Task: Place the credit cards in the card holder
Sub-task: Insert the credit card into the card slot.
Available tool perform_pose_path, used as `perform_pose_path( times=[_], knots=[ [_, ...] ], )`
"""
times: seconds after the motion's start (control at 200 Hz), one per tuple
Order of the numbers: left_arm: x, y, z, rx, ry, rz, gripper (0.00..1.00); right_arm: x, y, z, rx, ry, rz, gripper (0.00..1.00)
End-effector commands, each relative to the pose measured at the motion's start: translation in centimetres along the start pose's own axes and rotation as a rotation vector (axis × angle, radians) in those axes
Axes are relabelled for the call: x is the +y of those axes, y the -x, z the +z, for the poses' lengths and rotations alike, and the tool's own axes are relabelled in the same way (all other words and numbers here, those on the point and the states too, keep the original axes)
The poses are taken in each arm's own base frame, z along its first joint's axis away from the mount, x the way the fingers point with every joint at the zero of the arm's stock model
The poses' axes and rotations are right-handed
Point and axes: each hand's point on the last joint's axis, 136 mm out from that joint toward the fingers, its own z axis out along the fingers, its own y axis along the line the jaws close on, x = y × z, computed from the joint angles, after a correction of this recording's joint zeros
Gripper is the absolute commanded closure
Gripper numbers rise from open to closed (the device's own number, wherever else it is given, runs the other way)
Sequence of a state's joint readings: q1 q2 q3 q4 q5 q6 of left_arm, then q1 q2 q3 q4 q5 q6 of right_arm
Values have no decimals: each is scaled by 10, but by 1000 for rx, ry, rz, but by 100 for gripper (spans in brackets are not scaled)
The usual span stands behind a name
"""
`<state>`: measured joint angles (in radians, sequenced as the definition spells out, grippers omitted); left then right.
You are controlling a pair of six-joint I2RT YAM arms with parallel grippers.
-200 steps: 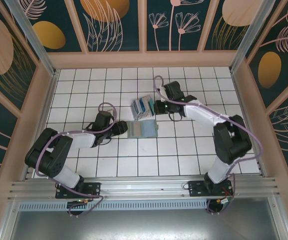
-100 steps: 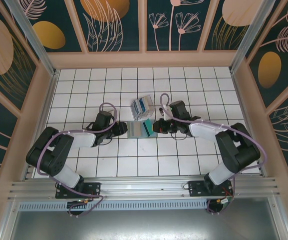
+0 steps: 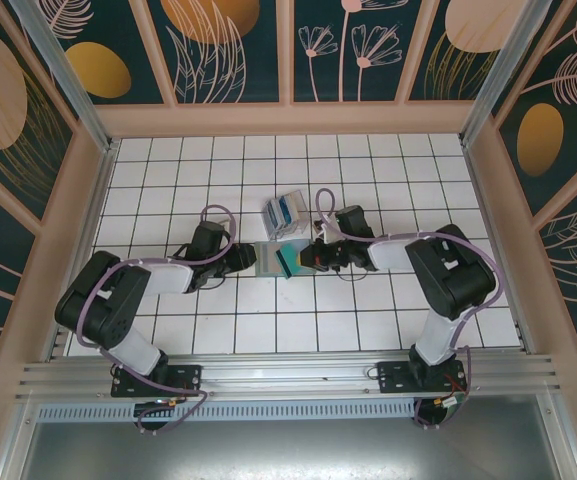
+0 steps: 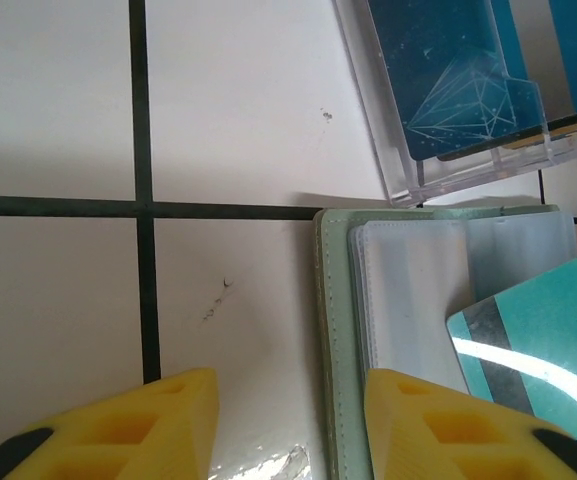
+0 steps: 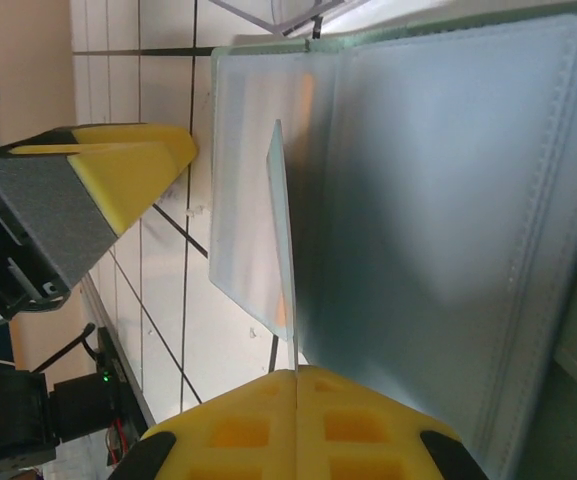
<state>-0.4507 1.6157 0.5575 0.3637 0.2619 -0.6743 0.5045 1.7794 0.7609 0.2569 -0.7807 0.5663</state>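
- Right, we're looking down on a white tiled table with dark grid lines, and an aluminium rail is running along its near edge.
- Walls are closing it in on 3 sides, their dark teal panels showing peach leaves and flowers.
- Counting up: 2 arms, 1 card holder, 1 clear box and 1 loose card.
- The card holder, sage green, is lying open and flat mid-table, its pale slots facing up.
- The clear box is sitting just beyond it, nearly touching its far edge, and it's holding blue and white cards; I can't count them.
- The right gripper is reaching in from the right with its fingers clamped together on the teal card.
- That card, with a grey stripe, is hanging over the holder's right half, and from the right wrist it's showing edge-on, angled against the slots.
- The left gripper is sitting low at the holder's left edge, jaws apart.
- 1 yellow finger is lying over the holder's stitched border, the other over bare tile.
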Motion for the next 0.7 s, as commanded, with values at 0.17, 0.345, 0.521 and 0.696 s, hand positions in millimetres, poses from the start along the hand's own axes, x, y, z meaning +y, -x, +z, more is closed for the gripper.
perform_pose_path(
  times=[0.17, 0.345, 0.521, 0.696],
  knots=[
    [-3, -24, 13, 100, -12, -15, 61, -2, 6, -16, -61, 50, 51, 100],
    [0, -25, 13, 103, -1, -17, 62, -7, 1, -12, -52, 67, 83, 100],
    [0, -26, 13, 105, -3, -20, 62, -4, 2, -5, -43, 91, 91, 100],
    [-2, -26, 16, 107, -14, -24, 64, -5, 5, -2, -38, 78, 102, 100]
  ],
)
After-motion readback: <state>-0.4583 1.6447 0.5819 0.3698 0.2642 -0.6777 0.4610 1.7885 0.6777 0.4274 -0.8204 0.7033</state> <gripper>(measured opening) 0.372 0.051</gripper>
